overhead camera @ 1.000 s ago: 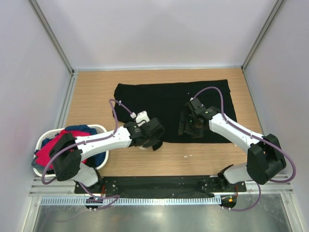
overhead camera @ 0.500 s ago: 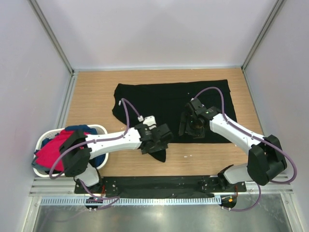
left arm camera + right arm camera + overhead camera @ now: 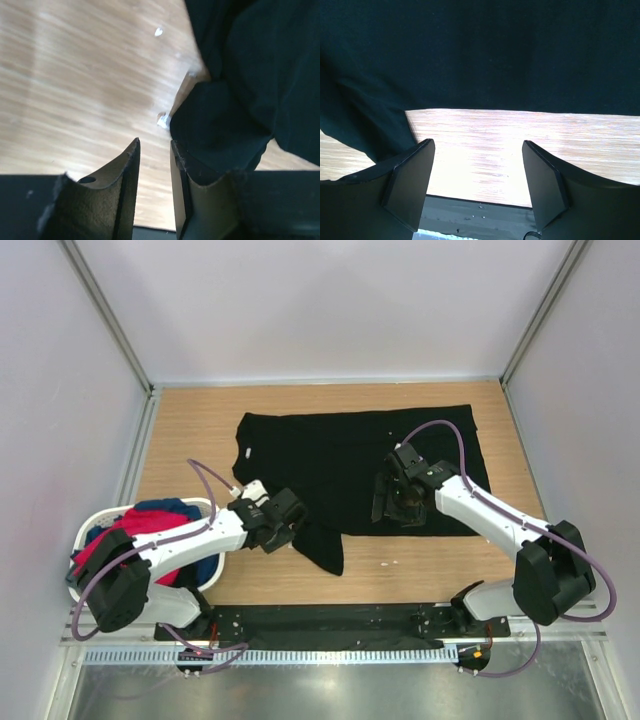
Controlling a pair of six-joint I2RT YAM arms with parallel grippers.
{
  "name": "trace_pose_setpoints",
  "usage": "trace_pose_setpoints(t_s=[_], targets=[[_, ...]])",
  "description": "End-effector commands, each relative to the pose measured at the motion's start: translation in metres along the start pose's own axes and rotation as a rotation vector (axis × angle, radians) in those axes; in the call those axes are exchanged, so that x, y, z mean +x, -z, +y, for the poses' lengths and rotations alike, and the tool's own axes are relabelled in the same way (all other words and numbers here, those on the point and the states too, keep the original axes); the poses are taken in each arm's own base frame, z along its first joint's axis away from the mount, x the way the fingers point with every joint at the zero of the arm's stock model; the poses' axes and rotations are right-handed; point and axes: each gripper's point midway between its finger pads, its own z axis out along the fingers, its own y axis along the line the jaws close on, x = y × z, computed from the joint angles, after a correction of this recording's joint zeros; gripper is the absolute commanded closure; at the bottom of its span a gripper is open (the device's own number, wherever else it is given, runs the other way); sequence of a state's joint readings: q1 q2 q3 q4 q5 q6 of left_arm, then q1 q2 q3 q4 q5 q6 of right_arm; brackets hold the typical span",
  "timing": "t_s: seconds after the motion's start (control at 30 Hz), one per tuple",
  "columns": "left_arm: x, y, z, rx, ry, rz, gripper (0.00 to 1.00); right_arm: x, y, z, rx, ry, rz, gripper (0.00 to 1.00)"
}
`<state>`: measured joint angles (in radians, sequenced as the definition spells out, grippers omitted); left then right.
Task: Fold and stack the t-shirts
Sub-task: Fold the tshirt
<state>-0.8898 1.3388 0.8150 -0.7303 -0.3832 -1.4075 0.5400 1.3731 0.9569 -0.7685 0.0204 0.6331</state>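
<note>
A large black t-shirt [image 3: 340, 450] lies spread across the wooden table, its small white neck label [image 3: 246, 453] at the left. One black flap [image 3: 325, 550] reaches toward the near edge. My left gripper [image 3: 297, 530] sits just left of that flap. In the left wrist view its jaws [image 3: 154, 145] stand a narrow gap apart with only wood between them, and the black cloth [image 3: 250, 75] lies against the outside of the right finger. My right gripper [image 3: 385, 505] hovers wide open over the shirt's near hem [image 3: 480, 50], and nothing is between its fingers [image 3: 477, 145].
A white oval basket [image 3: 208, 506] stands at the near left with red [image 3: 105, 545] and blue [image 3: 160, 508] t-shirts heaped in it. Small white specks [image 3: 392, 563] lie on the wood near the front. Grey walls close in the table on three sides.
My left gripper dragged a black flap toward the near edge, opened and let it go, then drew back to the left with its jaws narrowing. The right arm barely moved.
</note>
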Motion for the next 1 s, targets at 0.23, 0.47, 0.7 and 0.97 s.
trace_pose_setpoints(t_s=[0.23,0.47,0.7,0.97], targets=[[0.004,-0.033,-0.039,0.081,-0.003,0.016,0.63,-0.002,0.001,0.0,-0.001,0.009,-0.005,0.23],[0.012,-0.05,-0.039,0.041,-0.045,0.04,0.76,-0.002,0.0,0.0,0.004,0.012,0.0,0.23],[0.004,-0.035,-0.026,0.002,-0.027,0.017,1.0,-0.003,0.001,-0.002,0.01,0.012,-0.008,0.23],[0.013,0.038,0.007,-0.136,-0.071,-0.059,1.0,-0.002,-0.002,-0.004,0.027,0.008,-0.004,0.23]])
